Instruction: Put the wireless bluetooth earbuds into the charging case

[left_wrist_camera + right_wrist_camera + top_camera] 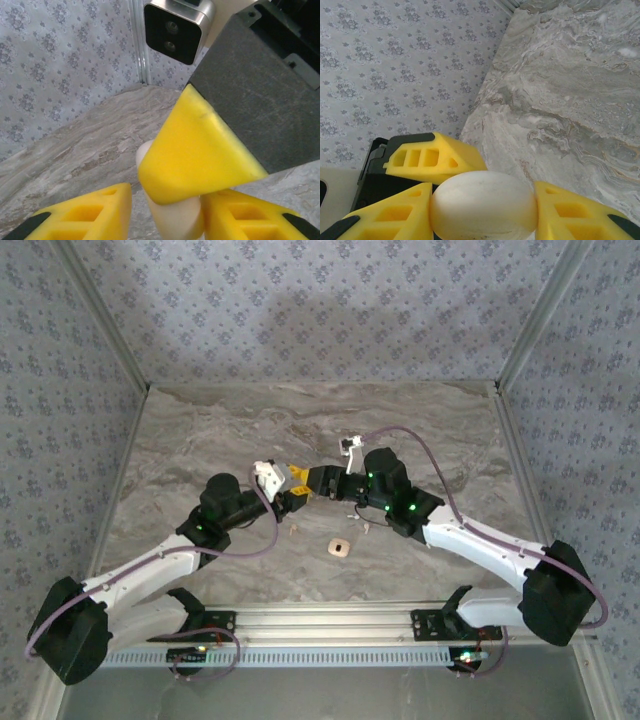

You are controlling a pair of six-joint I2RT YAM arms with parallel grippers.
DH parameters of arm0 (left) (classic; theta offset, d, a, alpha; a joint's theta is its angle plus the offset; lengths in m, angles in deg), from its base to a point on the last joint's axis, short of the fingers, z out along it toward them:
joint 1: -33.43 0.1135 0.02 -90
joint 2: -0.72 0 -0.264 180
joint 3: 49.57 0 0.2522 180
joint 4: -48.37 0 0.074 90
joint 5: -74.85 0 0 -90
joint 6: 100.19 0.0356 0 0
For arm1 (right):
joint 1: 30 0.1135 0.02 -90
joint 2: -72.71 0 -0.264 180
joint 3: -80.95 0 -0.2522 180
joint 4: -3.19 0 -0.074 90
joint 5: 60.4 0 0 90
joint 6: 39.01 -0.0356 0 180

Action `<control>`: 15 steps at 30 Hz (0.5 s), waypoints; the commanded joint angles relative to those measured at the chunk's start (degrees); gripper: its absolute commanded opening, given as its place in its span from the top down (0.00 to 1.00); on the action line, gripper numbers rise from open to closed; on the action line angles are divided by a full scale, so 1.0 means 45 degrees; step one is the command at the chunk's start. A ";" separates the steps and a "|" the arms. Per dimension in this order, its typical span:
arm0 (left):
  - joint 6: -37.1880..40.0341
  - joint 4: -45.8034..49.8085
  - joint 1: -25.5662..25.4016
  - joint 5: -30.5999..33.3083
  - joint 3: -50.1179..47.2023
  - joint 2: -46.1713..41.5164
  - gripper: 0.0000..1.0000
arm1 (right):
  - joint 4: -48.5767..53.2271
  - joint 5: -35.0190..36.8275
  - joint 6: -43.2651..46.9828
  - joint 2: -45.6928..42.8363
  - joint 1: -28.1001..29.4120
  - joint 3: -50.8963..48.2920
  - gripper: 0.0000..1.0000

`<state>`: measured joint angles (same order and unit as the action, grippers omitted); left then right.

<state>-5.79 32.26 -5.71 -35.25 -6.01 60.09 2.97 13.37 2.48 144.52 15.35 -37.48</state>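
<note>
The charging case [482,202], a cream-white rounded shell, is held above the table's middle with my right gripper [484,206] shut on its sides. The two grippers meet nose to nose in the top view, my left gripper [301,486] facing my right gripper [320,483]. In the left wrist view the case [175,220] stands between the fingers of my left gripper [167,202]. It touches the right-hand finger, with a gap to the other. One right-gripper finger [200,150] overlaps the case. Two tiny pale earbuds [293,533] [366,527] lie on the table below.
A tan rounded square [340,548] lies on the marble table [200,440] just in front of the grippers. Patterned walls close off the back and both sides. A metal rail [330,625] with the arm bases runs along the near edge.
</note>
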 commanded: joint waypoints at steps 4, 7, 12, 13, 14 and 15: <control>-0.0255 -0.0254 -0.0015 0.0072 0.0008 0.0009 0.72 | -0.0298 -0.0062 0.0121 -0.0143 0.0236 0.0132 0.54; -0.0290 -0.0238 -0.0005 -0.0021 0.0021 -0.0001 0.76 | 0.0272 0.0195 0.0869 -0.0535 0.0161 0.0073 0.44; -0.0584 0.0006 0.0491 -0.1338 0.0244 0.0087 0.79 | 0.1909 0.0411 0.3401 -0.1979 -0.0616 0.0039 0.34; -0.0687 0.0121 0.0612 -0.1636 0.0336 0.0087 0.80 | 0.2089 0.0178 0.3967 -0.2255 -0.0850 -0.0027 0.33; -0.0816 0.0150 0.0765 -0.1982 0.0399 0.0087 0.80 | 0.2245 -0.0158 0.4605 -0.2563 -0.1138 -0.0095 0.31; -0.0901 0.0082 0.0922 -0.2329 0.0437 0.0116 0.80 | 0.2503 -0.0564 0.5403 -0.2855 -0.1447 -0.0103 0.30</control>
<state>-7.93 32.78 -3.00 -39.71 -5.99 60.14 10.10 13.61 15.31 135.60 11.57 -37.65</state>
